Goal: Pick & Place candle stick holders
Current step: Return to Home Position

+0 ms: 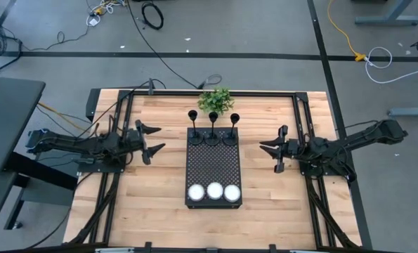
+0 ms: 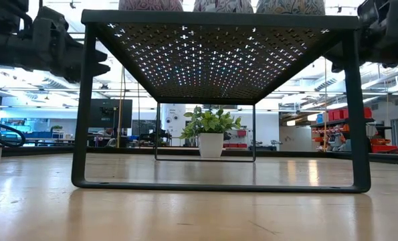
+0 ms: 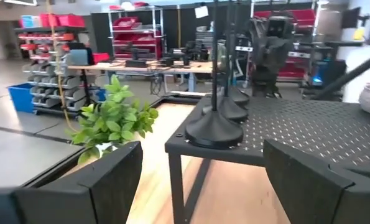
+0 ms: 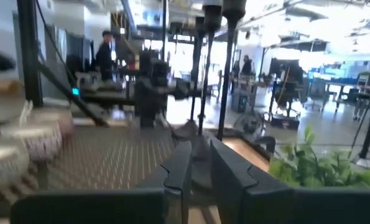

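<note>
Three candle stick holders (image 1: 212, 138) stood in a row at the tray's (image 1: 213, 172) far end, beside the plant (image 1: 216, 100); placing looked finished. Left of the tray, the left gripper (image 1: 152, 140) gaped wide, empty; right of it, the right gripper (image 1: 274, 154) was nearly closed on nothing.
</note>
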`<action>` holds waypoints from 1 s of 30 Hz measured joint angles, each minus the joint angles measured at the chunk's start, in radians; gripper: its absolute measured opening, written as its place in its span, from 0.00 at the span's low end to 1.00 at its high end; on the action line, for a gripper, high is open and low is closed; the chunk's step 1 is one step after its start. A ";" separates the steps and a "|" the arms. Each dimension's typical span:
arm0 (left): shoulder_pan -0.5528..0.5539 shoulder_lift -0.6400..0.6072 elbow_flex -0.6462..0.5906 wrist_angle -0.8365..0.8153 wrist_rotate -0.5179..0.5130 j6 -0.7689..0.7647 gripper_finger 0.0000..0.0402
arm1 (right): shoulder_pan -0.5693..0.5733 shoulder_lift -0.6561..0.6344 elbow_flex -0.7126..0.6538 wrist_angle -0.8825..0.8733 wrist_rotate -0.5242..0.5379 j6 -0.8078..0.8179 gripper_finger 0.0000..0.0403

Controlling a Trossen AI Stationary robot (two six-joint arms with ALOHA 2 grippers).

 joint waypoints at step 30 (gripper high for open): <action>0.000 -0.003 -0.001 -0.032 0.022 -0.150 0.82 | -0.035 -0.158 0.000 -0.116 0.212 0.163 0.14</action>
